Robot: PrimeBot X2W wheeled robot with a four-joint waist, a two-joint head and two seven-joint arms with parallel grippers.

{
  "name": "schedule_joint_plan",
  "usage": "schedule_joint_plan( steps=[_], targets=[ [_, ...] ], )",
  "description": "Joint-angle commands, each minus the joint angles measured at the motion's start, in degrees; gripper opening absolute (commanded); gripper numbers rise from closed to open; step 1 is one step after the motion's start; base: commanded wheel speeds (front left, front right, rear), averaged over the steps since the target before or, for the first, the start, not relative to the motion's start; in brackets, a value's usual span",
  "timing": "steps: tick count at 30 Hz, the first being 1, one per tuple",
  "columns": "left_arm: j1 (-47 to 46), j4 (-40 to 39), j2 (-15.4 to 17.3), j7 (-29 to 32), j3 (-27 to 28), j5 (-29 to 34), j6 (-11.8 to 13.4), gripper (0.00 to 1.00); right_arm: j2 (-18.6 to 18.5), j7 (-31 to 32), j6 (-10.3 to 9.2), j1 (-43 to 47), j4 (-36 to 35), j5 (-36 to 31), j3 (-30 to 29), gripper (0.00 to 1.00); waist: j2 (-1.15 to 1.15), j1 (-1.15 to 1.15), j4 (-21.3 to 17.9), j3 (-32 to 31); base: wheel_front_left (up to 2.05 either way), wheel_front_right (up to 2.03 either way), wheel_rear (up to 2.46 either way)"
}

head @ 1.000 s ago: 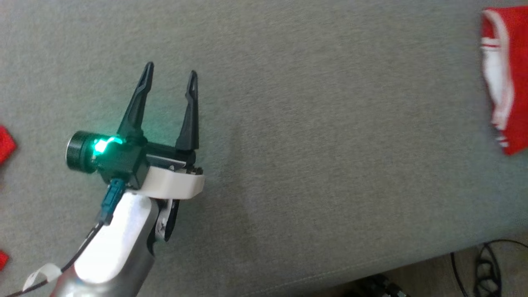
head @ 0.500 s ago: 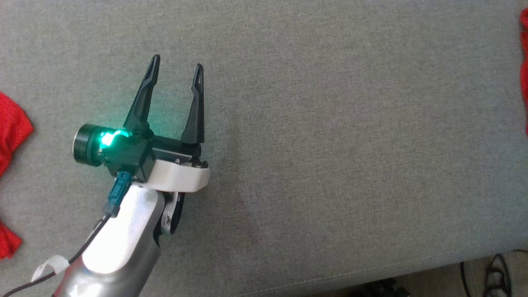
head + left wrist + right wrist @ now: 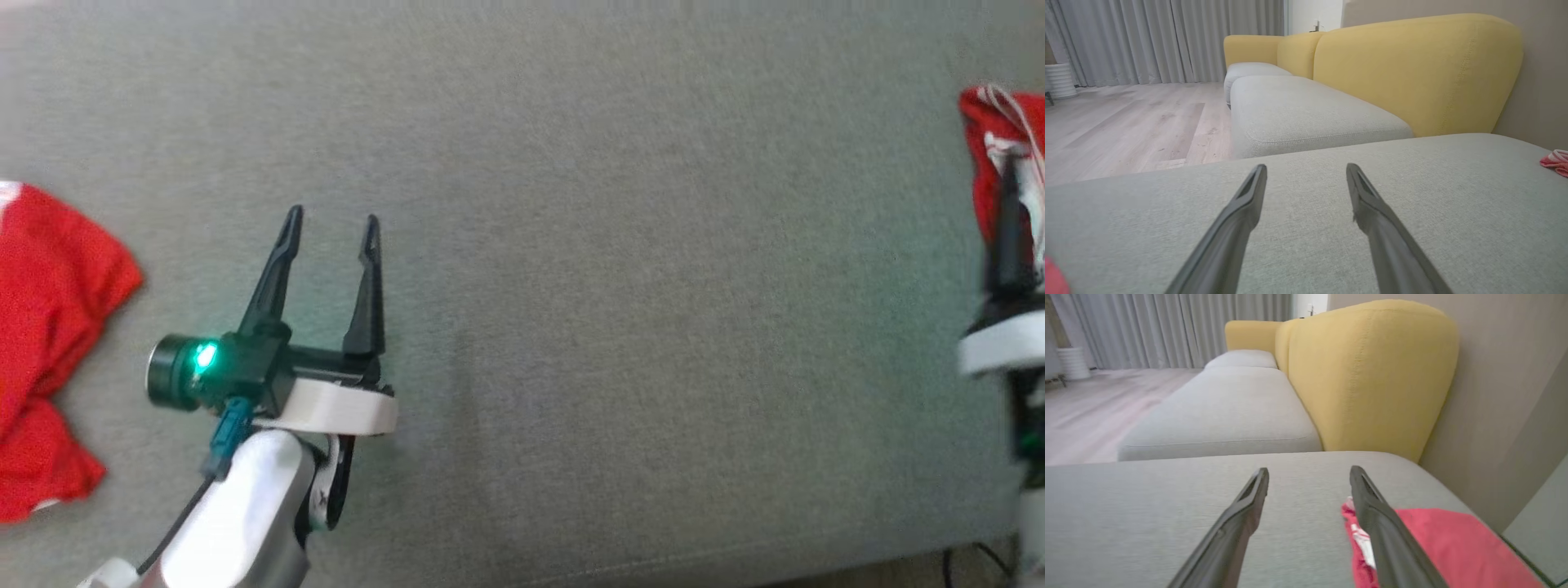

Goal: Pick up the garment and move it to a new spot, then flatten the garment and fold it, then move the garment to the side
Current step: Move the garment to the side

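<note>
Jaws of both grippers stand wide apart and hold nothing: the left gripper (image 3: pixel 333 216) is above the bare grey cushion (image 3: pixel 620 286), and the right gripper (image 3: pixel 1308 471) is above the right end of the cushion. Just beside its right finger lies the garment (image 3: pixel 1437 539), red with white trim, while another red cloth (image 3: pixel 49 327) lies well apart at the cushion's left end. Farther away stand a yellow backrest (image 3: pixel 1372 375) and grey curtains (image 3: pixel 1147 41).
</note>
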Motion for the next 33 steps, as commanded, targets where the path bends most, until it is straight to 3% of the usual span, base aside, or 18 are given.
schedule_joint_plan(
  steps=[1,5,14,33],
  targets=[
    [-0.3,-1.4,1.4,-0.5,2.5,-0.4,0.7,1.0,0.4,-0.1,-0.04,0.9,-3.4,0.6,1.9,1.0,0.0,0.01,2.1,-2.3,0.0,0.0,0.0],
    [1.5,-1.2,1.9,-0.6,3.9,-1.2,1.5,1.0,4.2,0.0,-0.04,4.1,-6.9,1.3,6.6,1.0,0.0,0.01,4.5,-4.4,0.0,0.0,0.0],
    [7.0,-1.2,4.3,-0.6,7.8,-3.4,3.5,1.0,7.0,0.2,-0.04,9.0,-9.4,2.8,10.9,1.0,0.0,0.01,8.7,-8.9,0.0,0.0,0.0],
    [15.1,-2.4,7.0,3.5,7.3,-5.5,4.6,1.0,9.1,3.6,-0.04,19.7,-12.4,3.0,11.5,1.0,0.0,0.01,7.6,-16.7,0.0,0.0,0.0]
  ],
)
